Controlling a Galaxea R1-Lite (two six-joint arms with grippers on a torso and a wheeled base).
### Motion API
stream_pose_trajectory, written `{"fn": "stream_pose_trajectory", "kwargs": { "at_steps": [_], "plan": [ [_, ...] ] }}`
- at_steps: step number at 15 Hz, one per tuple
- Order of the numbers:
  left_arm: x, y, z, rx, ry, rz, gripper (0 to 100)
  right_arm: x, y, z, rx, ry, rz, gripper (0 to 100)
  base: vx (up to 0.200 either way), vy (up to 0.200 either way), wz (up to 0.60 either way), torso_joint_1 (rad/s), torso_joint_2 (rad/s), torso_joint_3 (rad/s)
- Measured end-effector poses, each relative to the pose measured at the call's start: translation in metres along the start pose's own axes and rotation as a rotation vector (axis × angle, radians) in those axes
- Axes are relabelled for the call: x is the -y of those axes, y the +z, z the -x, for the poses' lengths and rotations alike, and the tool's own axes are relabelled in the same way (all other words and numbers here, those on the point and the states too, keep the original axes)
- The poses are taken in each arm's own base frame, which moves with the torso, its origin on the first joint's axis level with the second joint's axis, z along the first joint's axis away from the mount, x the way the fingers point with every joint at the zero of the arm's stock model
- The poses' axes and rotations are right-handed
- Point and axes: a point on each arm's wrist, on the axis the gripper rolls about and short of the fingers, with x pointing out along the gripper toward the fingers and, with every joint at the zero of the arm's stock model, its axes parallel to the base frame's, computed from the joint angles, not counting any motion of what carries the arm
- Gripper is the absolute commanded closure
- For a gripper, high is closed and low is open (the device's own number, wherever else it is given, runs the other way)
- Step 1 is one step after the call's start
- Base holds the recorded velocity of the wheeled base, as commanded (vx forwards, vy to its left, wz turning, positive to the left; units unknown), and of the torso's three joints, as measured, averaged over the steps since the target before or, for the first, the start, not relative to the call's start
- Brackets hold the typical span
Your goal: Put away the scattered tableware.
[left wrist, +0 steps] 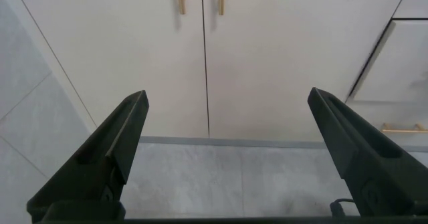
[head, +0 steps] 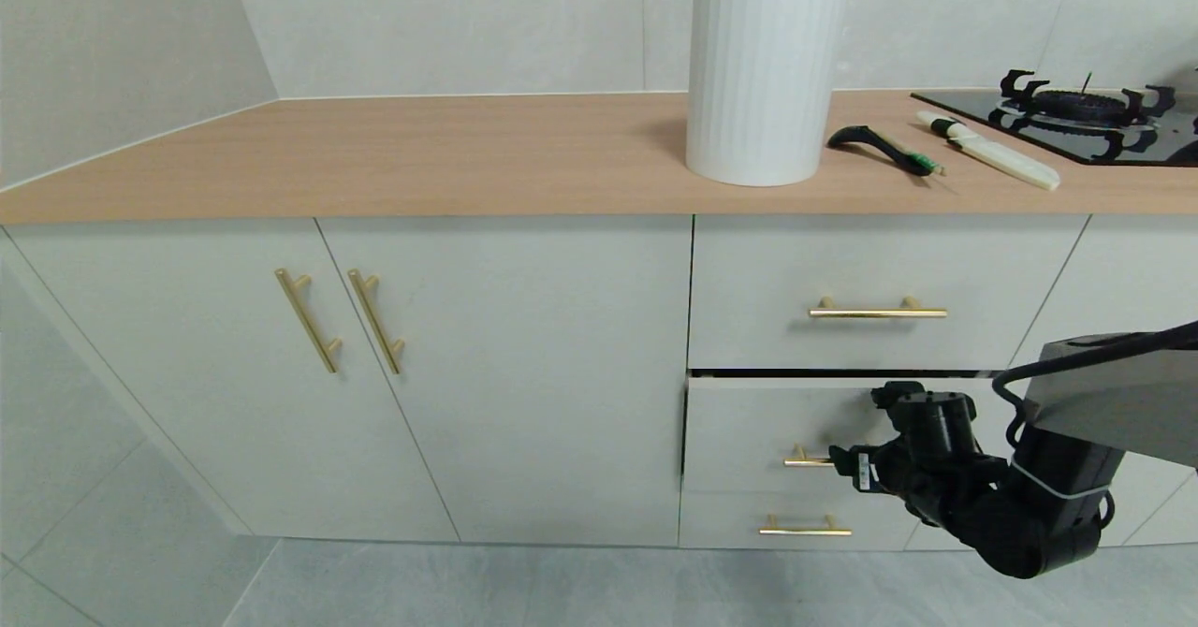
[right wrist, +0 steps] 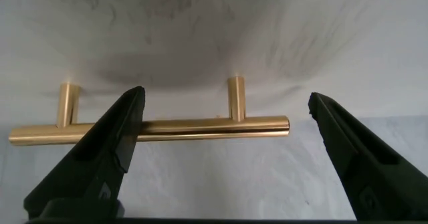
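On the wooden counter (head: pixel 421 154) lie a black-handled tool with a green tip (head: pixel 884 150) and a white knife (head: pixel 992 152), both to the right of a tall white ribbed container (head: pixel 760 65). Low on the right, my right gripper (head: pixel 842 463) is at the gold handle (head: pixel 807 461) of the middle drawer (head: pixel 749 421). That drawer stands slightly out, with a dark gap along its top. In the right wrist view the gripper (right wrist: pixel 225 100) is open, its left finger across the handle (right wrist: pixel 167 127) and its right finger past the handle's right end. My left gripper (left wrist: pixel 227 97) is open and holds nothing, facing the cabinet doors above the floor.
A black gas hob (head: pixel 1076 112) sits at the counter's far right. The top drawer (head: pixel 878 311) is closed, and a bottom drawer handle (head: pixel 805 529) is below my right gripper. Two cabinet doors with gold handles (head: pixel 307 320) are to the left. Grey tiled floor lies in front.
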Motion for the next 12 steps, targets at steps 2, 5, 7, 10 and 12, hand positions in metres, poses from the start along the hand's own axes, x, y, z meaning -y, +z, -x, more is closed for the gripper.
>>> {"fn": "stream_pose_trajectory", "kwargs": {
  "at_steps": [2,5,7,10,12],
  "plan": [
    [0.0,0.0,0.0,0.0,0.0,0.0,0,0.005,0.006,0.023,-0.104,0.035,0.033,0,0.0,0.0,0.0,0.0,0.0,0.0],
    [0.0,0.0,0.0,0.0,0.0,0.0,0,0.013,0.031,0.077,-0.234,0.122,0.058,0,0.0,0.0,0.0,0.0,0.0,0.0],
    [0.0,0.0,0.0,0.0,0.0,0.0,0,0.018,0.058,0.12,-0.214,0.16,0.057,0,0.0,0.0,0.0,0.0,0.0,0.0],
    [0.0,0.0,0.0,0.0,0.0,0.0,0,0.023,0.089,0.178,-0.108,0.215,0.052,0,0.0,0.0,0.0,0.0,0.0,0.0],
    [0.0,0.0,0.0,0.0,0.0,0.0,0,0.02,0.097,0.189,-0.057,0.244,0.05,0,0.0,0.0,0.0,0.0,0.0,0.0]
  ]
}}
